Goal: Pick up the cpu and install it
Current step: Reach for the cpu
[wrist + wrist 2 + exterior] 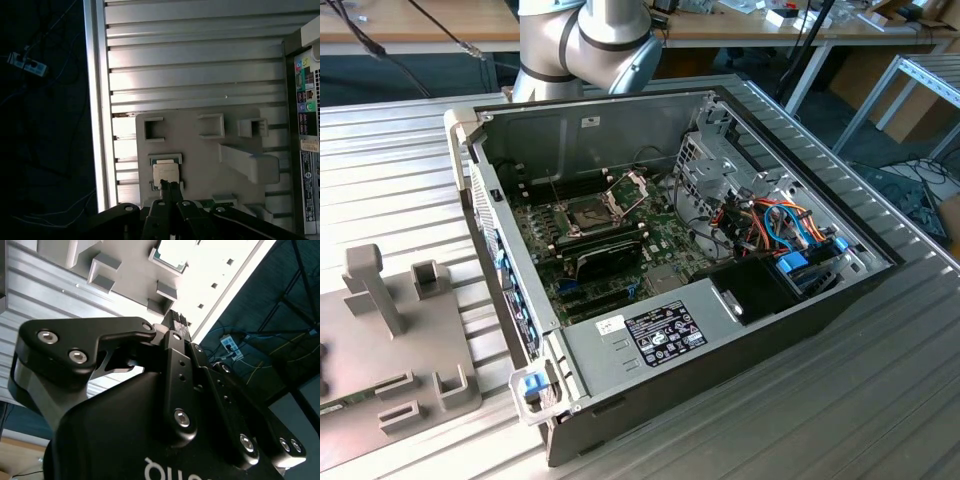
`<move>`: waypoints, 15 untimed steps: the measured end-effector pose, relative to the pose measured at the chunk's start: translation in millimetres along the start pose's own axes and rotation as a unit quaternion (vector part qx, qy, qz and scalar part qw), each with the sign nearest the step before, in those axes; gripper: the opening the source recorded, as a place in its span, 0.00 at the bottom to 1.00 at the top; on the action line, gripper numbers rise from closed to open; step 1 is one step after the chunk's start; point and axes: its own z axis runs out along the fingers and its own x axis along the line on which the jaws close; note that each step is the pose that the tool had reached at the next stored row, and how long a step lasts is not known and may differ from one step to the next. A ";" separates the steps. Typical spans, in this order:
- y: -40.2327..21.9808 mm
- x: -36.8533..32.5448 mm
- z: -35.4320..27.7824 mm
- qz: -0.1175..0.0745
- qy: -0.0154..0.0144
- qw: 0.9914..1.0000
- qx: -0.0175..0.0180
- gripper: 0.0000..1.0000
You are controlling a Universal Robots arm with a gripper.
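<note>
**Hazards.** In the first wrist view the gripper point(169, 186) hangs over the cpu point(166, 174) with its jaws drawn together. If it is lowered in this condition, the fingertips are judged likely to strike the chip's metal top rather than straddle it. That could tilt the chip in its recess or knock it out. An off-centre grasp could let the thin, flat chip skew. A skewed chip set into the socket point(592, 215) could damage the contacts.

**Gripper.** Clenched, with no visible gap between the fingertips. It holds nothing and touches nothing. The second wrist view shows clear space between the tips and the chip.

**Location.** The cpu lies flat in a framed recess of the grey fixture plate point(200, 155) and is not yet picked up. In the exterior view, the plate sits on the slatted table point(410, 190) at 8 o'clock from the computer case point(620, 130). Inside the case, the socket on the motherboard point(660, 245) is uncovered. Its hinged frame point(630, 183) stands raised at 1 o'clock from the socket.
</note>
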 end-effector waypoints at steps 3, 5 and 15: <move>-1.7 0.0 2.7 0.000 0.002 1.000 0.001 0.11; -2.3 0.0 5.2 0.000 0.004 1.000 0.001 0.11; -3.4 -0.1 9.4 0.000 0.005 1.000 0.001 0.11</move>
